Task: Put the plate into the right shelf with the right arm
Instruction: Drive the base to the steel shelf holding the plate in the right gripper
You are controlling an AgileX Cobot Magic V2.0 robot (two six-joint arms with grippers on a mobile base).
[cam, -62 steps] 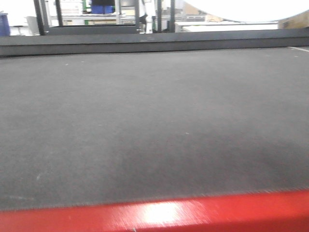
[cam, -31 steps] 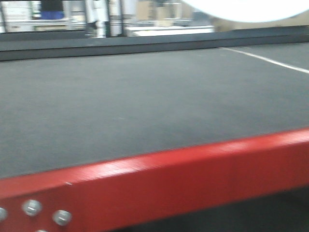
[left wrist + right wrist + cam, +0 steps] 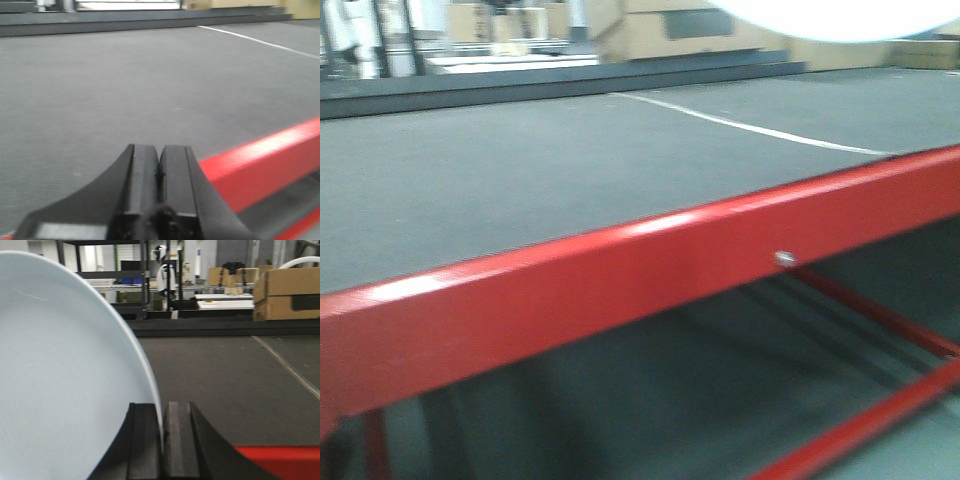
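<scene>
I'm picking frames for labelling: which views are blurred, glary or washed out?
Exterior front-facing view: soft, glare streaks on the red metal table rail, and the plain white round plate at top is blown out. Left wrist view: the black left pincer and grey tabletop are slightly soft. Right wrist view: sharpest, the plate evenly lit in the black right pincer.

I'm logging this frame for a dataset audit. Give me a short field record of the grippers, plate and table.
plate: white, plain, held by its rim
right gripper: shut on the plate
left gripper: shut, empty, above the table
table: grey top, red front rail
background: cardboard boxes beyond the table
</scene>
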